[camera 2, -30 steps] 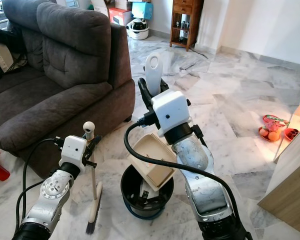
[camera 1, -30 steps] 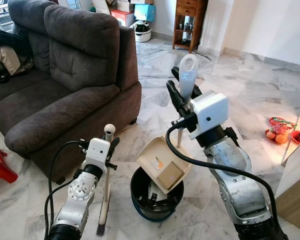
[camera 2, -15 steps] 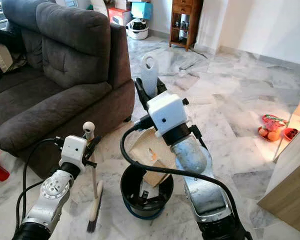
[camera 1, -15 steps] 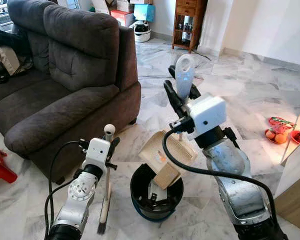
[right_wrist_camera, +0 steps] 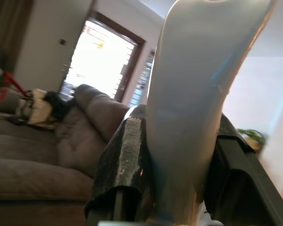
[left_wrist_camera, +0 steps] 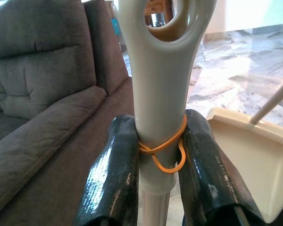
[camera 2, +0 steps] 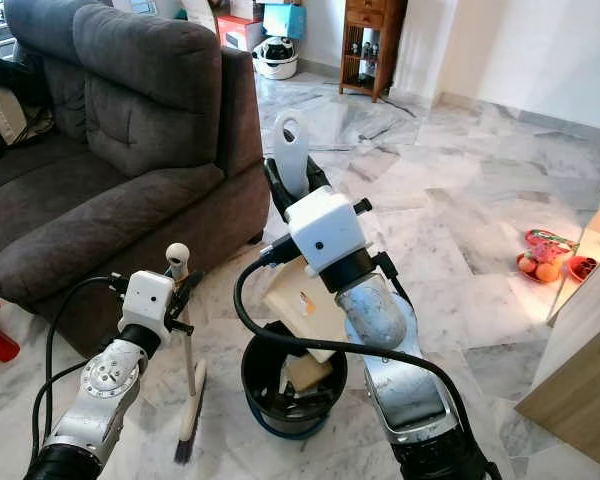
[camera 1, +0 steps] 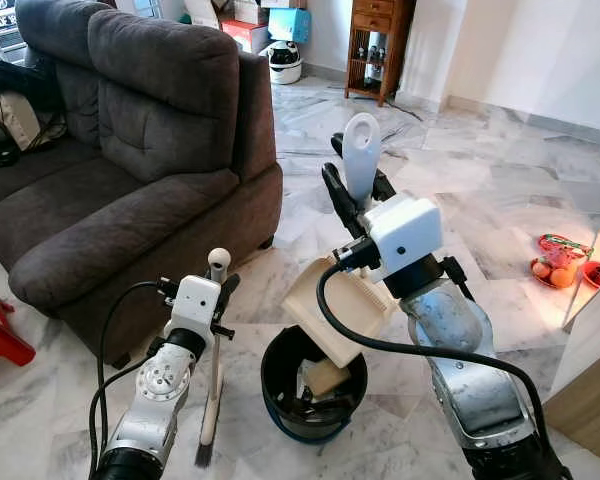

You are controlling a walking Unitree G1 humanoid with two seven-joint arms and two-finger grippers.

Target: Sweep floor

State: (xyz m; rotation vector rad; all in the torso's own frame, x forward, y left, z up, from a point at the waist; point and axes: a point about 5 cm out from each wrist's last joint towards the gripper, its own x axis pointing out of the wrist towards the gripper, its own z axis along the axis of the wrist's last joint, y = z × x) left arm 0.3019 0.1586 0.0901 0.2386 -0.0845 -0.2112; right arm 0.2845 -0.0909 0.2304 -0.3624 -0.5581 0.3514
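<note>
My right gripper (camera 1: 357,190) is shut on the upright white handle (camera 1: 361,150) of a cream dustpan (camera 1: 335,305), whose pan is tipped steeply over a black bin (camera 1: 313,385). A tan piece of debris (camera 1: 325,376) lies inside the bin among other scraps. My left gripper (camera 1: 218,283) is shut on the handle of a small broom (camera 1: 209,405) that stands upright with its dark bristles on the floor left of the bin. In the left wrist view both fingers (left_wrist_camera: 112,174) clamp the pale handle (left_wrist_camera: 159,108), which has an orange rubber band (left_wrist_camera: 166,150) around it.
A dark grey sofa (camera 1: 130,170) fills the left side close to the broom. A red stool (camera 1: 0,335) stands at far left. Fruit and red dishes (camera 1: 565,262) lie on the marble floor at right, beside a wooden cabinet edge (camera 1: 595,350). A wooden shelf (camera 1: 378,45) stands far back.
The right gripper has tipped the dustpan steeper and shifted slightly left; the tan piece slid off the pan and dropped into the bin. The left arm and broom have stayed put.
</note>
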